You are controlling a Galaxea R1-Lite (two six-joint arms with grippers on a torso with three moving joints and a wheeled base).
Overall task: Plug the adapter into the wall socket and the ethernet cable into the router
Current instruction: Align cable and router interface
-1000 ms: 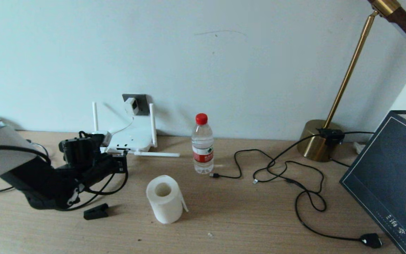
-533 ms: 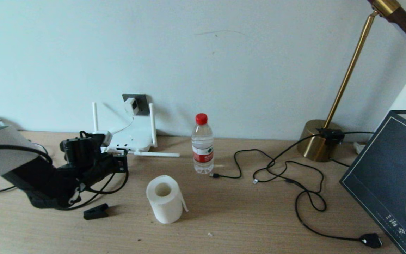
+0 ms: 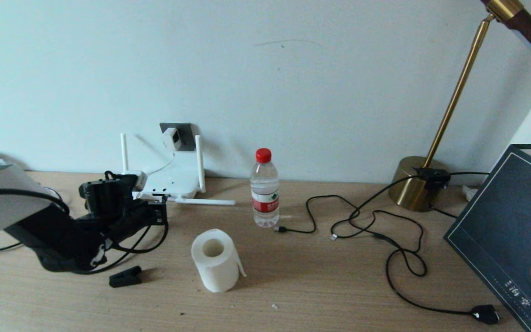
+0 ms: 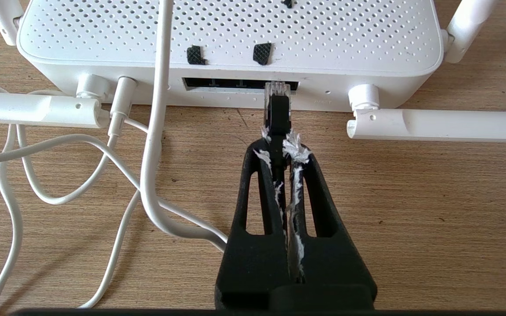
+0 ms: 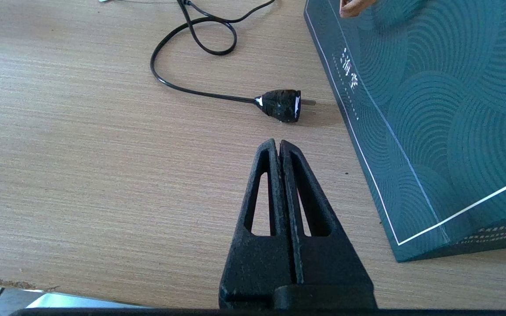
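The left claw (image 4: pixel 279 145) is pinched tight on the ethernet cable (image 4: pixel 278 116), gripping the black boot just behind the clear connector. The connector's long axis runs straight on from the claw's closed fingers and points squarely at the router (image 4: pixel 235 39), so the push that remains, as I judge it, goes along that same line, with no turn of the wrist. In the left wrist view the clear tip sits at the right-hand end of the dark port slot, touching or already a little way inside its mouth; how deep it has gone I cannot tell from this angle, since the tip hides the opening behind it. The router lies flat on the desk (image 3: pixel 321 286) with its port edge facing the claw, two of its antennas folded out flat along the desk to either side.

In the head view the left claw (image 3: pixel 157 213) lies low over the desk just in front of the router (image 3: pixel 173 182), which makes the left arm by far the nearer one. The adapter (image 3: pixel 171 138) already sits on the wall socket (image 3: pixel 183 128) above the router, its thin white cord dropping toward the router.

The right claw (image 5: pixel 278 147) is closed on nothing, parked over bare desk well off to the robot's right, near a black mains plug (image 5: pixel 281 105).
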